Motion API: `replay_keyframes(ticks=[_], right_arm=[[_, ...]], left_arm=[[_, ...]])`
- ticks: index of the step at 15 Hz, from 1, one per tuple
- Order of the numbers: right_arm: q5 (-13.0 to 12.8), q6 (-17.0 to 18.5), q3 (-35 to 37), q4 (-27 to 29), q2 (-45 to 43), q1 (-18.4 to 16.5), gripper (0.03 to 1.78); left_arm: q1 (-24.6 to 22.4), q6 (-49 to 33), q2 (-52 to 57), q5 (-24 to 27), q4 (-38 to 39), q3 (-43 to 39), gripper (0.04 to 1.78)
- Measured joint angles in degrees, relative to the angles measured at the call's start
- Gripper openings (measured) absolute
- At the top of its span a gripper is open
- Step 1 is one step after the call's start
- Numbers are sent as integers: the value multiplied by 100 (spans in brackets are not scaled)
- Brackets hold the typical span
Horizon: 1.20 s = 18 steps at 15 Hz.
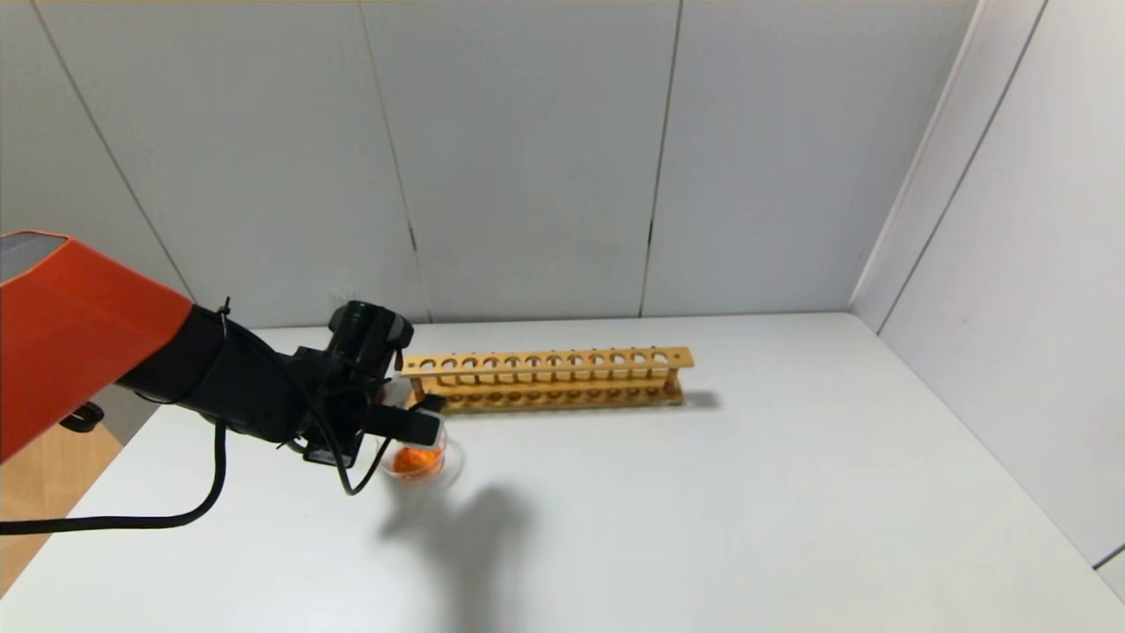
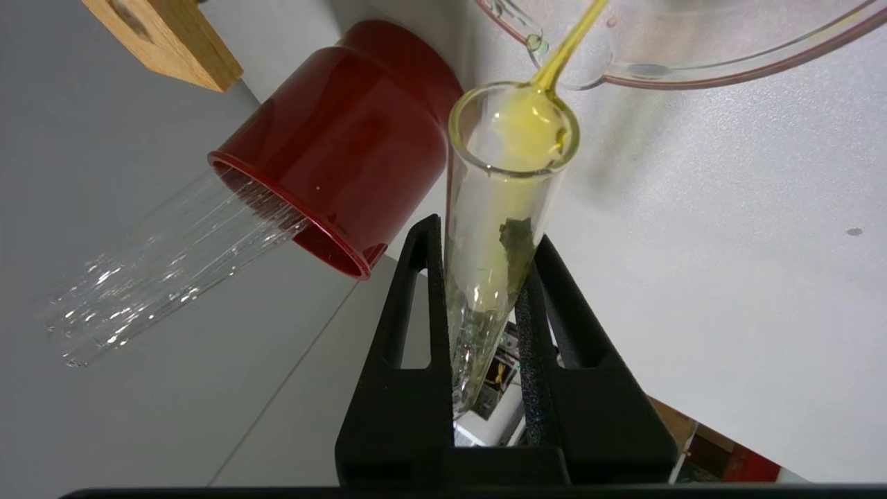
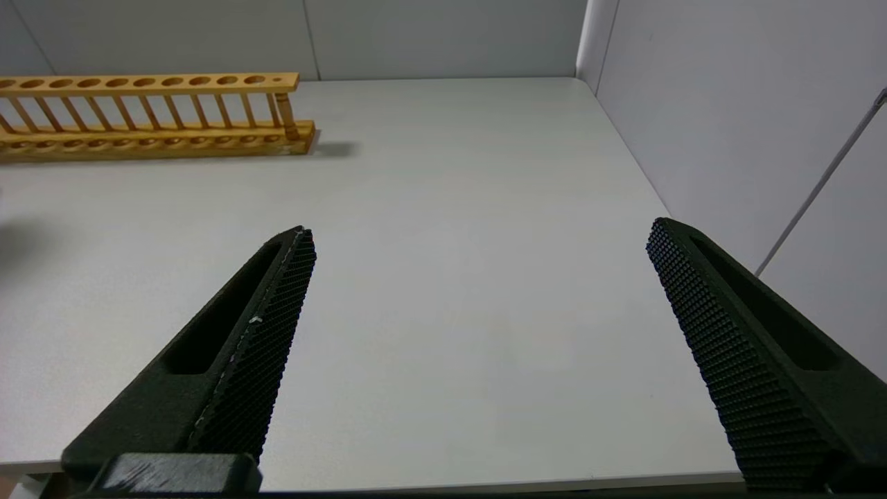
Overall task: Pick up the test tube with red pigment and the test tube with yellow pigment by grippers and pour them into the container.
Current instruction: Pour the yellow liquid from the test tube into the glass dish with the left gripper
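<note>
Pouring: left gripper [image 2: 485, 277] pinches the test tube with yellow pigment [image 2: 502, 201] between both fingers, tube tipped mouth-down, a thin yellow stream running from its lip over the rim of the container [image 2: 693, 62]. Seen from the head camera, the left gripper [image 1: 413, 426] hangs right over the container [image 1: 420, 462], which sits just in front of the left end of the wooden rack [image 1: 549, 380] and already holds orange liquid. The tube itself is hidden by the gripper there. Dark red cup [image 2: 339, 145] stands close beside the container, near the rack's left end, with a bunch of colourless clear tubes [image 2: 166, 270] sticking out of it. Test tube with red pigment not visible.

Right gripper [image 3: 478, 291] is spread wide, nothing between its fingers, hovering over bare table [image 3: 443, 229] in front of the rack's [image 3: 152, 114] right end, well apart from it. Table runs open to the right of the rack, up to the side wall [image 1: 1011, 264].
</note>
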State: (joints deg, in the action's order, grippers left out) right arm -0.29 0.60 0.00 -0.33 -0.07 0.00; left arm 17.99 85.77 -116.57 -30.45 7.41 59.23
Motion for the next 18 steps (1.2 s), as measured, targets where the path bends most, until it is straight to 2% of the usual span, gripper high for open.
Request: replay_keyframes(ticks=[4, 18], right_arm=[[0, 2, 0, 0, 0, 0, 175], [-1, 2, 0, 2, 0, 0, 175]], left_arm=[[69, 48, 6, -229, -4, -20, 32], [144, 33, 129, -232, 13, -94, 32]])
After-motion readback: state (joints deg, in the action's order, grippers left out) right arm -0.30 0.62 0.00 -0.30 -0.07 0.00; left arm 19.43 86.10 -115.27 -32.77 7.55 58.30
